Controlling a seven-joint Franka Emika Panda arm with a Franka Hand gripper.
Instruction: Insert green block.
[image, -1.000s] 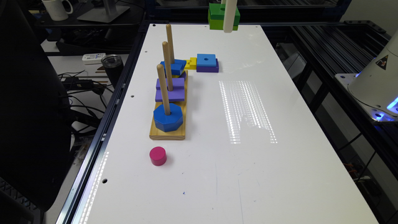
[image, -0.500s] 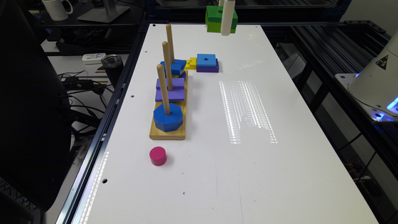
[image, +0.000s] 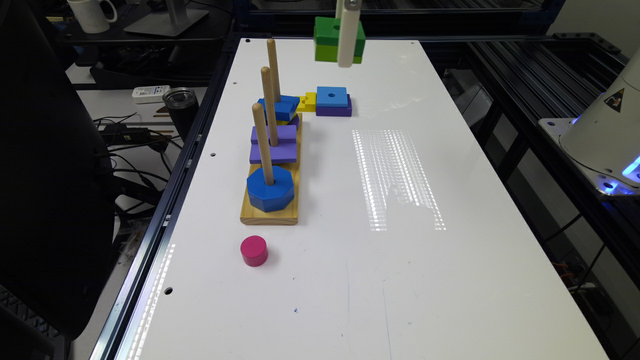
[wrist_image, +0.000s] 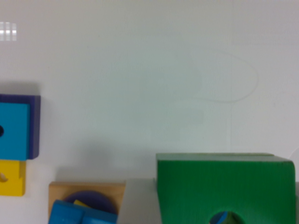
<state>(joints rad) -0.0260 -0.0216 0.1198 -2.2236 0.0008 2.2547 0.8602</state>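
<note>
The green block (image: 330, 39) was aloft at the top centre of the exterior frame, clear of the table (image: 450, 280). The hand (image: 346, 59) gripped it. Pickup was done; carrying to the pegs (image: 269, 100) and threading remained.

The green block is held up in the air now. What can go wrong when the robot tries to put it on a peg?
1. The green block has a small round hole; if it does not line up with a peg's tip, it may catch or tilt.
2. The three pegs stand close in a row, so a low sideways approach could knock one of them or shift the wooden base.
3. The block is carried high above the table; a slip from the gripper could drop it onto the blue-on-purple block.
</note>
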